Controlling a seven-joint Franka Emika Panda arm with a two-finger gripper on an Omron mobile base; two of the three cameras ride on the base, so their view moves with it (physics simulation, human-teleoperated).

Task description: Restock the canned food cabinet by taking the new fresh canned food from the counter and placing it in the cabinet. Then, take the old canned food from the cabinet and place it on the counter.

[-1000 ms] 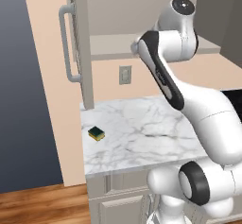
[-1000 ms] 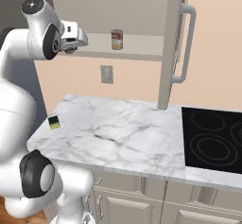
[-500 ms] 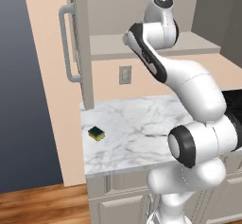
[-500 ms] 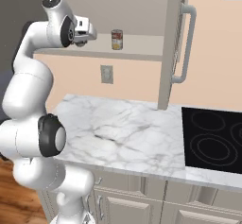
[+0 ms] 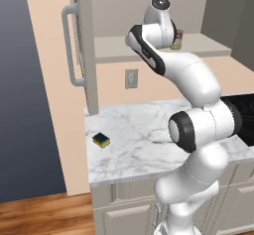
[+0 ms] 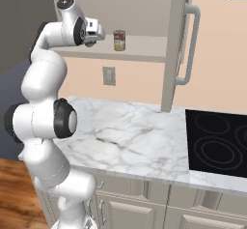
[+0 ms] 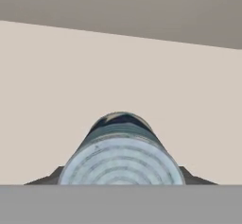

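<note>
I have the arm raised to shelf height with the claw [image 6: 98,34] reaching into the cabinet [image 6: 144,53], and in the hand view the new fresh canned food [image 7: 122,158] sits right between the finger tips, its silvery ribbed top facing the camera and its grey-blue body running away toward the pale shelf board. I read the claw as pinched on that can, gripping it across the body so the can lies along my line of sight; that suits a sideways entry between the shelf and the cabinet's upper edge. From the right base view the hand is over the left part of the shelf, and the old canned food [image 6: 119,40] stands upright on the same shelf just to its right, apart from the claw. In the left base view that red-and-cream can [image 5: 177,39] peeks out behind the wrist, so I want to keep the new can well to one side and not knock it. The door with its long bar handle [image 6: 191,44] stands swung open, clear of the arm. Down on the counter [image 6: 144,131] the marble is mostly bare apart from a small yellow-and-green sponge [image 5: 101,140] near its left end, with the black cooktop [image 6: 218,145] at the other end. My judgement: the first half is close to done; the can is not yet set down on the shelf.
</note>
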